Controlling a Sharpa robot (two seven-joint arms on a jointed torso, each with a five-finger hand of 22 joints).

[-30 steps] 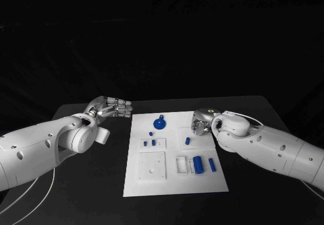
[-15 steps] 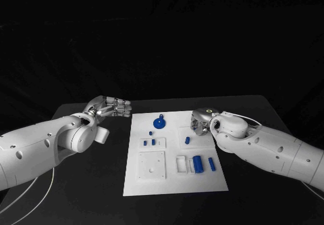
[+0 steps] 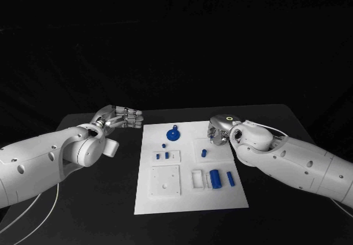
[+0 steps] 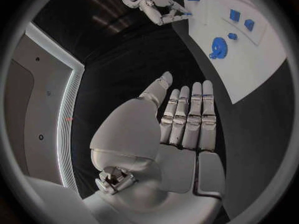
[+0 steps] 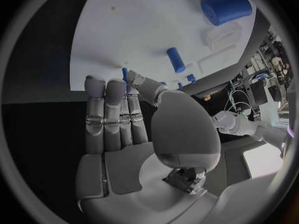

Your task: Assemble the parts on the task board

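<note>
The white task board (image 3: 190,168) lies flat in the middle of the black desk (image 3: 272,120), its long axis running away from the robot. On it, between the two hands and nearer the left one, sits a round blue gear (image 3: 173,135) with a small loop on its far side. Nearer the robot than the gear, two small blue pegs (image 3: 166,154) stand in a white block, with a tiny blue piece (image 3: 163,145) just beyond them. A large square white plate (image 3: 166,180) lies closest to the robot on the left side of the board. Beside it stands an open white frame (image 3: 198,178), then a thick blue cylinder (image 3: 216,178) and a thinner blue bar (image 3: 230,177), both with their long axes pointing away from the robot, parallel to the board's long edge.

The left hand (image 3: 119,117) hovers over the bare desk just off the board's far left corner; its fingers (image 4: 190,117) lie straight and side by side, holding nothing, with the gear ahead of the fingertips. The right hand (image 3: 217,133) is over the board's right edge, fingers (image 5: 115,112) curled shut and also holding nothing. A short blue peg (image 3: 205,151) stands on the board just beside the right fingertips; I cannot tell whether they touch it.

No writing or labels can be read on any piece
</note>
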